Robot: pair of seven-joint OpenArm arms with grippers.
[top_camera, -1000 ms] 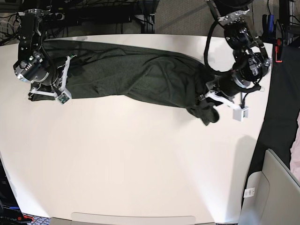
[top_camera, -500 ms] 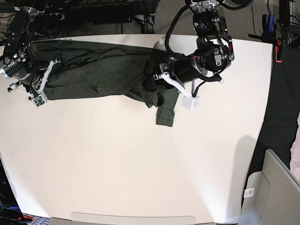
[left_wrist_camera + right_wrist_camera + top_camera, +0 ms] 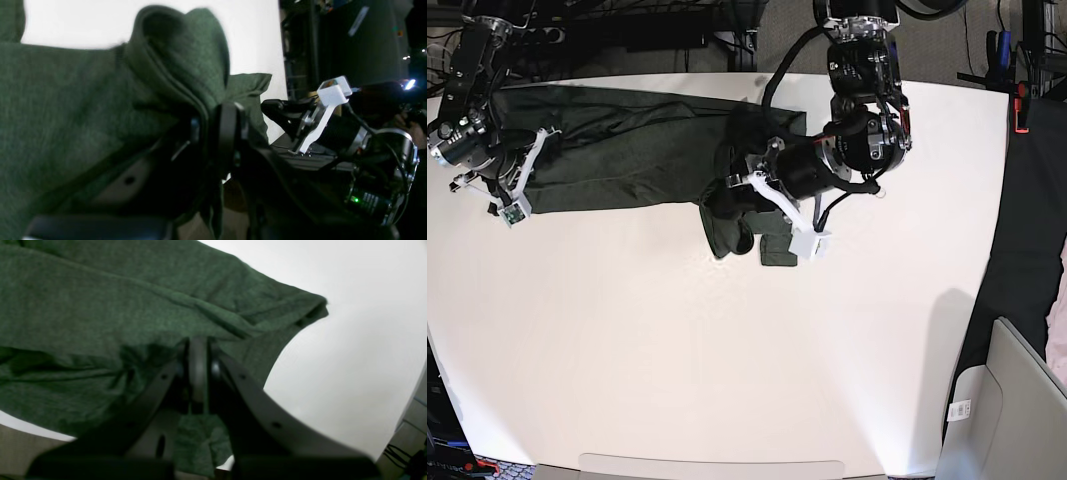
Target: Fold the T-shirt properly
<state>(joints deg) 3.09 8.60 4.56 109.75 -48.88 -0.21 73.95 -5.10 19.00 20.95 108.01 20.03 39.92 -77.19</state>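
No readable writing anywhere. The T-shirt point(image 3: 627, 150) lies stretched along the table's point(image 3: 727, 360) far edge, bunched near the middle, where the left gripper point(image 3: 737, 190) has its fingers pinched on a fold of the fabric. The right gripper point(image 3: 512, 165) is shut and empty above the cloth's left part. The left wrist view shows the other arm point(image 3: 350, 140) beyond the cloth — the right wrist view shows only shirt and table.

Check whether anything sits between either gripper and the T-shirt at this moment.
Nothing visible does. The left gripper is shut on a bunched fold of the T-shirt near the shirt's middle, and the right gripper is shut and empty above its left part. Only bare table lies in front.
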